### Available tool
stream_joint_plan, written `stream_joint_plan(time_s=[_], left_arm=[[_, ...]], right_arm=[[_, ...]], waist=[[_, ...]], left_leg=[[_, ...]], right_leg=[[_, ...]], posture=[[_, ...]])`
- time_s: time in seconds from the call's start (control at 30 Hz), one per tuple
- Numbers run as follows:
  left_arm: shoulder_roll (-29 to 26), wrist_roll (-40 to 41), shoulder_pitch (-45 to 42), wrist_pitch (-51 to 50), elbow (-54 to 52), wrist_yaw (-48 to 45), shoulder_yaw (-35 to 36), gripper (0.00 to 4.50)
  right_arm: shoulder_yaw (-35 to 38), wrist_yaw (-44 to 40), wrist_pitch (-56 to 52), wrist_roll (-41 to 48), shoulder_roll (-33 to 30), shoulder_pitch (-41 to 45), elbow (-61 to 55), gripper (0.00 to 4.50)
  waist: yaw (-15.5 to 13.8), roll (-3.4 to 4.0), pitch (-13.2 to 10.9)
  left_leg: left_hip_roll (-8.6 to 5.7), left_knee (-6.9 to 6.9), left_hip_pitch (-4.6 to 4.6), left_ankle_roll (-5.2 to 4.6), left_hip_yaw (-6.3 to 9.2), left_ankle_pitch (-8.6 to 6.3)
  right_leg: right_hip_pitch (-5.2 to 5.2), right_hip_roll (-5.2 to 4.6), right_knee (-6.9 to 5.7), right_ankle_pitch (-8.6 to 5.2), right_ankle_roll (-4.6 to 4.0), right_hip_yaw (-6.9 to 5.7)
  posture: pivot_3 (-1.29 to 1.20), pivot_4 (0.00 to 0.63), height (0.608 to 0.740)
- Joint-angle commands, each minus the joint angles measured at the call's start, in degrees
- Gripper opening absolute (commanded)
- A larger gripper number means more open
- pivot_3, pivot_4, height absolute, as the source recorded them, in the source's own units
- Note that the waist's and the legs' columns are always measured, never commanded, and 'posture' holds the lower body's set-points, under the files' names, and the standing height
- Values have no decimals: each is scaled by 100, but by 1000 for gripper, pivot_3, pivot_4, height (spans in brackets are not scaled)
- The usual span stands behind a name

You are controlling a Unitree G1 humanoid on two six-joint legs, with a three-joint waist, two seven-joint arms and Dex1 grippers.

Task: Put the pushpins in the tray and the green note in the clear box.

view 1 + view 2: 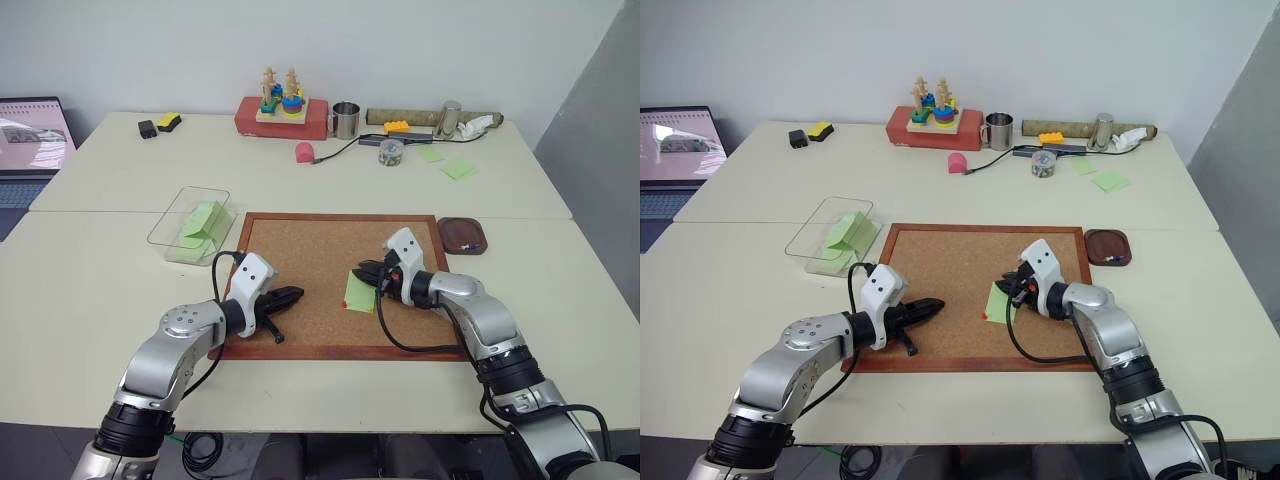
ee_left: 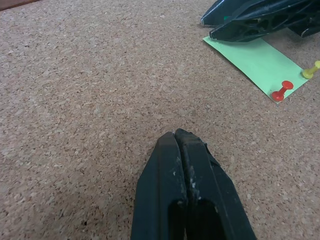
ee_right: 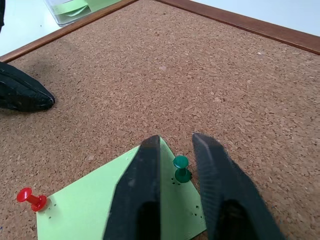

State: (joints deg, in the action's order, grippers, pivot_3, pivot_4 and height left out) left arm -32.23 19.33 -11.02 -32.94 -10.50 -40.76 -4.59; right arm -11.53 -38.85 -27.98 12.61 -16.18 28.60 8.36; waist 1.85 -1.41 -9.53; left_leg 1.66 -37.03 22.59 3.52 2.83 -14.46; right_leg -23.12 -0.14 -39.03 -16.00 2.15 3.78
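The green note (image 1: 360, 292) lies flat on the cork board (image 1: 320, 250), pinned at its corners. A red pushpin (image 3: 31, 198) and a yellow one (image 2: 310, 70) stand in it. My right gripper (image 3: 175, 140) is over the note's corner, its fingers closed in on the green pushpin (image 3: 181, 167), which is still stuck in the note. My left gripper (image 1: 295, 295) is shut and empty, low over the board's left part. The dark tray (image 1: 455, 232) sits just off the board's right corner. The clear box (image 1: 165, 235) stands left of the board.
Folded green notes (image 1: 203, 220) lie in the clear box. Along the far table edge are a red block with a stacking toy (image 1: 282, 115), a metal mug (image 1: 345, 120), a small jar (image 1: 391, 152) and loose notes (image 1: 458, 168). A laptop (image 1: 30, 140) is at far left.
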Motion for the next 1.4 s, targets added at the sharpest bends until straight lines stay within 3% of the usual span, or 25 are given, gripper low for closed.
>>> stream_joint_plan(time_s=[0.03,1.0,1.17,1.4], left_arm=[[-31,-96,133,-112,28,-65,-168,0],[-108,-214,244,-161,8,-89,-296,0],[-118,-220,254,-178,-14,-76,-281,0],[-98,-242,259,-159,6,-66,-285,0]], right_arm=[[202,59,181,42,35,4,-218,11],[588,80,-20,394,-128,-96,-1121,3],[1083,614,17,386,-74,20,-951,3],[1987,1727,514,71,-295,531,232,3]], waist=[[0,0,0],[5,2,1],[4,2,1],[3,3,2]], left_leg=[[0,0,0,0,0,0],[0,2,0,0,-1,0],[0,3,0,0,-1,0],[0,3,-2,0,-7,0]], right_leg=[[0,0,0,0,0,0],[-1,0,2,0,0,1],[-1,0,2,0,0,1],[-1,0,2,0,0,6]], posture=[[0,150,740],[0,150,740],[0,150,740],[0,150,740]])
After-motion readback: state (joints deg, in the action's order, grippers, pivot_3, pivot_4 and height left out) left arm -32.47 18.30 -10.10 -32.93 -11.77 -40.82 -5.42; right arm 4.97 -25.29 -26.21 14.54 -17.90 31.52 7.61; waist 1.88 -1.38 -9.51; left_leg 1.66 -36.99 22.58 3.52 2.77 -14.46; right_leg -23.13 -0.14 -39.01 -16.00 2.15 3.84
